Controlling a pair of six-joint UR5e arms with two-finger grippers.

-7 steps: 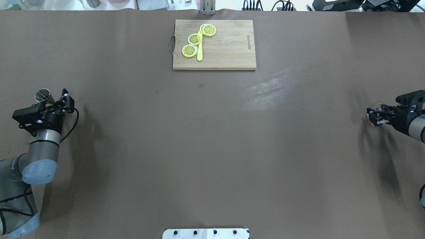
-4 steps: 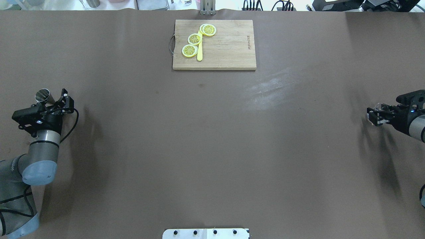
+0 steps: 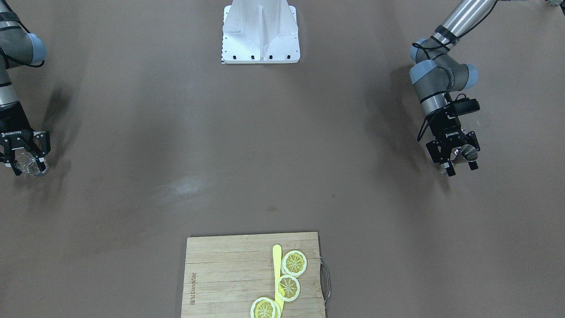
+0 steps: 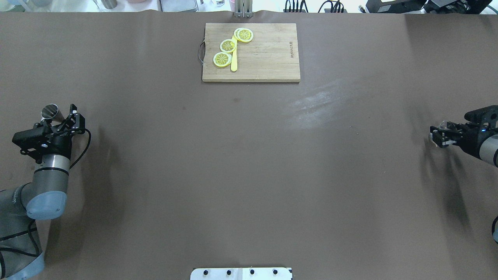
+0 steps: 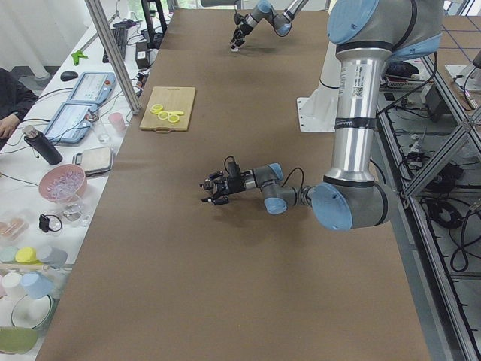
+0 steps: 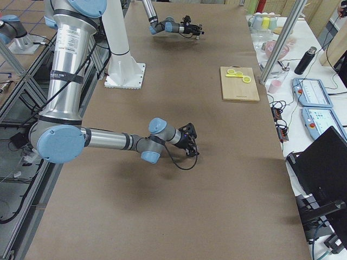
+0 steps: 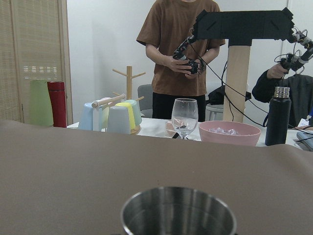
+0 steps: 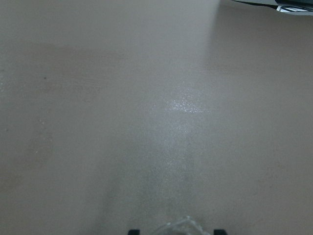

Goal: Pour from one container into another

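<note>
The steel jigger is at the table's far left, held between the fingers of my left gripper, which is shut on it. Seen from the front, the jigger shows its round mouth inside the left gripper. Its rim fills the bottom of the left wrist view. At the far right, my right gripper is shut on the small clear glass. The front view shows the same glass in the right gripper. Only the glass rim shows in the right wrist view.
A wooden cutting board lies at the table's far middle with three lemon slices and a yellow knife. The robot's base plate sits at the near edge. A wide stretch of brown table separates the two arms.
My left gripper with the jigger has hardly moved. The right gripper with the glass has hardly moved.
</note>
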